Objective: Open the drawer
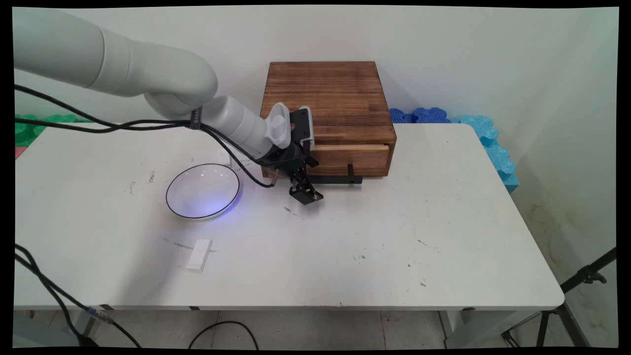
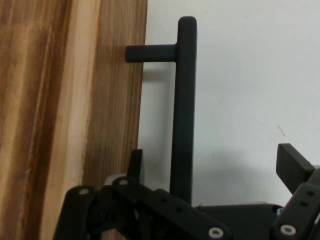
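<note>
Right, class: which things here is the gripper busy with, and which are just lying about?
In use: gripper, open around the black handle; wooden drawer box.
Lying about: white bowl; white block; blue foam mats.

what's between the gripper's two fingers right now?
The drawer's black bar handle runs between the open gripper's fingers, one on the drawer-front side, the other on the table side. The hand view shows it.
</note>
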You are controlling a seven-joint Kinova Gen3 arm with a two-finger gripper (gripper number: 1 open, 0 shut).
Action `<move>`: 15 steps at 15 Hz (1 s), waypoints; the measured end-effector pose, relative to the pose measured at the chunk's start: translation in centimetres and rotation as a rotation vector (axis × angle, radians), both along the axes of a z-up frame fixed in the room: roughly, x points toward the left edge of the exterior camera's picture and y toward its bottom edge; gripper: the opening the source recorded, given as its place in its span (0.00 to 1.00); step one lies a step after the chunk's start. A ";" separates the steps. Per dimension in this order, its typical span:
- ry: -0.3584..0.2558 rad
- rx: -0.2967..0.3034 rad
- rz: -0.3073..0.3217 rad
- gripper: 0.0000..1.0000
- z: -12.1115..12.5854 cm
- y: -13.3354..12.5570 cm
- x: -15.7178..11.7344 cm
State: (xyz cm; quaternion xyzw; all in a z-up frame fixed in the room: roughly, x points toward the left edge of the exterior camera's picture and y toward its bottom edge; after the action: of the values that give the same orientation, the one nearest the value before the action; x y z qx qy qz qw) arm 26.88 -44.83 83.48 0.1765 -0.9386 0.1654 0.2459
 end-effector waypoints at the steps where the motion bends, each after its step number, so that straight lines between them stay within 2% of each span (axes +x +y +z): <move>1: -0.001 0.001 0.000 1.00 -0.3 -0.1 -0.1; 15: -0.011 0.025 0.006 1.00 -2.6 -0.4 -1.2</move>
State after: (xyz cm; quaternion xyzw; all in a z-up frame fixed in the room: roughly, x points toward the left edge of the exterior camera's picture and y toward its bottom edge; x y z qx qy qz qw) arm 25.70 -45.21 80.83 0.1817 -0.9414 0.1554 0.2378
